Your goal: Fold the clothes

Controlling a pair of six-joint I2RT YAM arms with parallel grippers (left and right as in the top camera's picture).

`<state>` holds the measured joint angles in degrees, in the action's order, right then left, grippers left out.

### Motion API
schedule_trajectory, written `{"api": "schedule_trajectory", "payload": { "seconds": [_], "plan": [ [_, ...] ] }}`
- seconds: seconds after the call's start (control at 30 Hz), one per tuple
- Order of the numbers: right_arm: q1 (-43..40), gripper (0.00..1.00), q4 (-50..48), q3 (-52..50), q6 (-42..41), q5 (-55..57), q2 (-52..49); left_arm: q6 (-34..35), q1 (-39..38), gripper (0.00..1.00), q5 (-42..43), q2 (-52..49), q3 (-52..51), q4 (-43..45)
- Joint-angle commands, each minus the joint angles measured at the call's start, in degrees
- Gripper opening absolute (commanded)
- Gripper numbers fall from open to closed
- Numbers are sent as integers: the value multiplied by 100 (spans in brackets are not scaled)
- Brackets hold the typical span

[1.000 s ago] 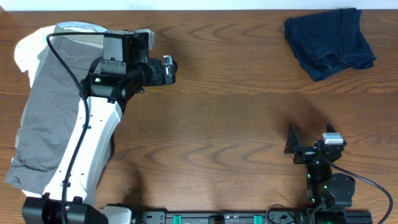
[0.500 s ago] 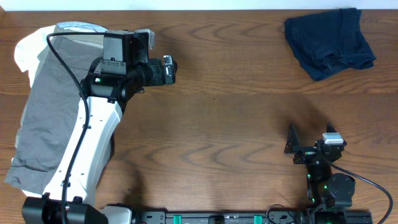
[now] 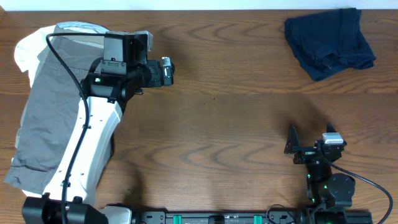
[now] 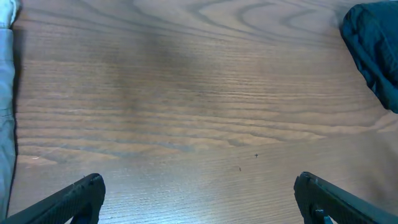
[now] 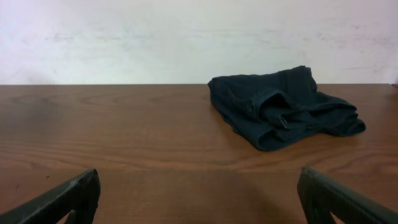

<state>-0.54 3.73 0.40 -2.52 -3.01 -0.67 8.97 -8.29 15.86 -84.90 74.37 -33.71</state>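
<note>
The crumpled dark navy-blue shorts of soft fabric (image 3: 329, 42) are seen at two o'clock on the brown wooden table (image 3: 236, 124), touched by nothing. The left gripper (image 3: 166, 70), at ten o'clock beside the flat grey shorts (image 3: 50, 118), is spread wide and empty. The right gripper (image 3: 311, 137), at five o'clock, is spread likewise.

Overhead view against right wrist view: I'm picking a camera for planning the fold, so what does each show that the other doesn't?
Only overhead: the grey shorts lying over a white garment at the table's left side, with the left arm reaching across them. Only right wrist: a side-on look at how high the navy shorts bunch up. Both: the navy shorts, crumpled and unfolded near the far right corner, the wooden table, the pale wall behind it, just a thin strip in overhead, and the right pincer, open and holding nothing.
</note>
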Motion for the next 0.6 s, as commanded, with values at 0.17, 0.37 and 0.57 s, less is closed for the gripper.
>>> {"api": "schedule_trajectory", "payload": {
  "seconds": [0.17, 0.37, 0.57],
  "plan": [
    [-68, 99, 31, -9, 2, 20, 39, -59, 24, 98, -308, 610, -267, 372],
    [-68, 99, 31, -9, 2, 20, 39, -61, 24, 98, -308, 1416, -892, 1106],
    [-68, 99, 31, -9, 2, 20, 39, -251, 24, 98, -306, 2367, -1971, 2011]
  ]
}}
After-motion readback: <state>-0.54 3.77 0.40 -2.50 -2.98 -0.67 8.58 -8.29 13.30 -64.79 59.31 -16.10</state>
